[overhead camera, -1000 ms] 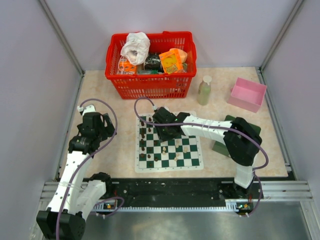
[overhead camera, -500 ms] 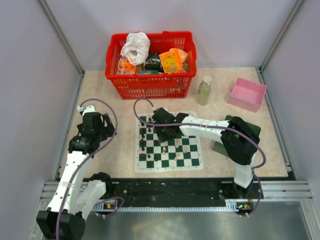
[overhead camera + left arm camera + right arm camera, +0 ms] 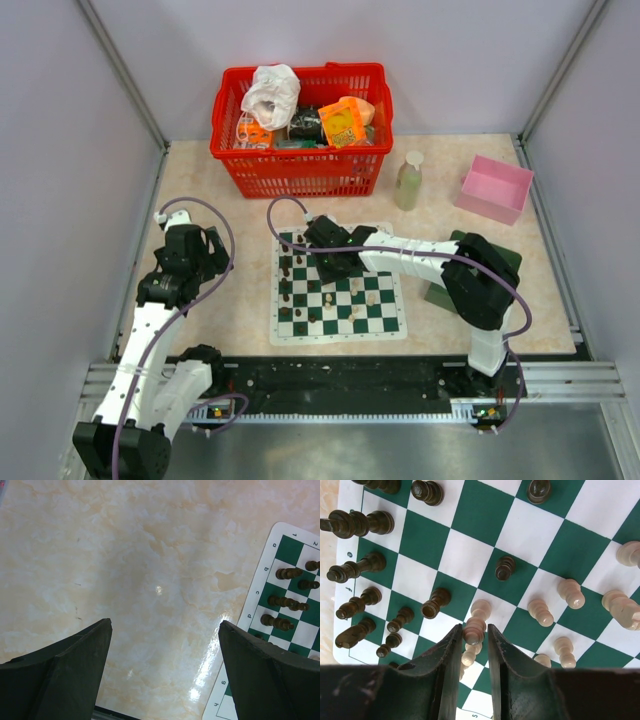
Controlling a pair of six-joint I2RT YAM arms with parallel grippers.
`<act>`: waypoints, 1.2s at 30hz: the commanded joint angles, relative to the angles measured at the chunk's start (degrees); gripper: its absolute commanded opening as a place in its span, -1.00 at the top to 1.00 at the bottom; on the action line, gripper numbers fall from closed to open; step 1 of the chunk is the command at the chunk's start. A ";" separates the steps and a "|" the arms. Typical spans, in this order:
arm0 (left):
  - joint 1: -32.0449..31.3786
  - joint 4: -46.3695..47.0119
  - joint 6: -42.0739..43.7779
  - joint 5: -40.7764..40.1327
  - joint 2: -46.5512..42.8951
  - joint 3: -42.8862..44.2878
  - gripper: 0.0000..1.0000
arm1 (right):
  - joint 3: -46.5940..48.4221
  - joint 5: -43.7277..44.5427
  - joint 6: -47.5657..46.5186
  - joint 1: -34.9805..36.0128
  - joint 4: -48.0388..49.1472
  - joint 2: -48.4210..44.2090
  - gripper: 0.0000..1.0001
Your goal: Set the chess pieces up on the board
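The board (image 3: 340, 338) lies mid-table, with dark brown pieces (image 3: 287, 290) along its left side and cream pieces (image 3: 372, 297) to the right. My right gripper (image 3: 330, 268) hangs over the board's far left part. In the right wrist view its fingers (image 3: 474, 630) are closed on the top of a cream piece (image 3: 475, 624), among other cream pieces (image 3: 540, 611) and dark ones (image 3: 357, 524) on the checks (image 3: 465, 557). My left gripper (image 3: 205, 245) is open and empty over bare table left of the board (image 3: 165, 630); the board's edge (image 3: 260, 595) and dark pieces (image 3: 287, 573) show at its right.
A red basket (image 3: 300, 170) full of items stands at the back. A pale green bottle (image 3: 409, 180) and a pink box (image 3: 495, 188) stand at the back right. A dark green box (image 3: 505, 262) lies right of the board, partly under the right arm.
My right gripper has stayed over the same spot on the board. The left arm has not moved.
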 commanded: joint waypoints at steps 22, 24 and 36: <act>-0.06 2.16 -0.09 -0.42 -0.60 -0.26 -0.85 | -3.22 9.47 1.11 -3.14 -5.57 -18.56 0.65; -0.06 2.16 -0.18 -0.33 -0.43 -0.26 -0.85 | -6.39 9.73 2.17 -5.60 -5.40 -21.38 0.66; -0.06 2.16 -0.01 0.02 -0.16 -0.09 -0.85 | -17.21 6.48 0.86 -16.15 -1.09 -23.33 0.67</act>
